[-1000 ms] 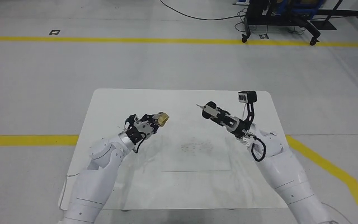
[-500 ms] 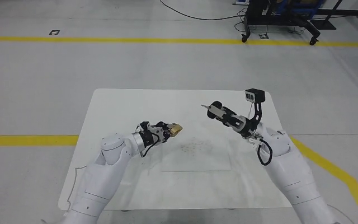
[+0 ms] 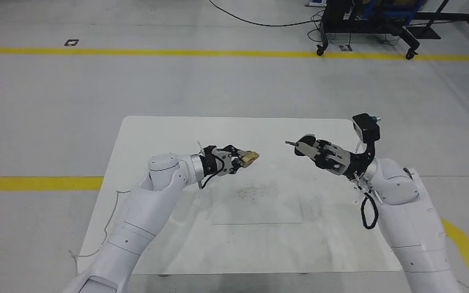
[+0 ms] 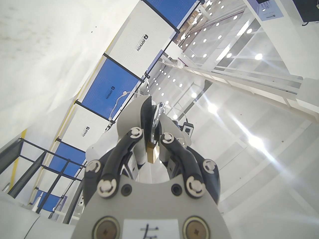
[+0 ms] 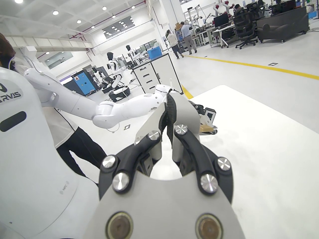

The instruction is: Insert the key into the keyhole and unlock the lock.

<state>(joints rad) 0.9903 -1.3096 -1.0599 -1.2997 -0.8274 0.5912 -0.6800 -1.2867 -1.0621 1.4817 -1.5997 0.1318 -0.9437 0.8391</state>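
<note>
The brass padlock [image 3: 250,157] hangs above the white table [image 3: 146,139], near its centre, with my left gripper [image 3: 238,158] shut on it. In the left wrist view the brass body [image 4: 151,154] and silver shackle [image 4: 157,115] sit pinched between the fingers of the left gripper [image 4: 152,118]. My right gripper [image 3: 308,145] is to the right of the lock, shut on the small key [image 3: 292,143], whose tip points left toward the lock across a gap. In the right wrist view the right gripper [image 5: 169,105] stands shut, and the padlock [image 5: 206,128] lies beyond it.
A faint rectangular mat [image 3: 256,201] lies on the table's middle, below both grippers. Yellow floor lines [image 3: 220,53] run behind and beside the table. A dark wheeled stand [image 3: 366,26] is far back right.
My left arm has carried the lock rightward toward the table's centre. My right arm has drawn back to the right with the key, turning its wrist.
</note>
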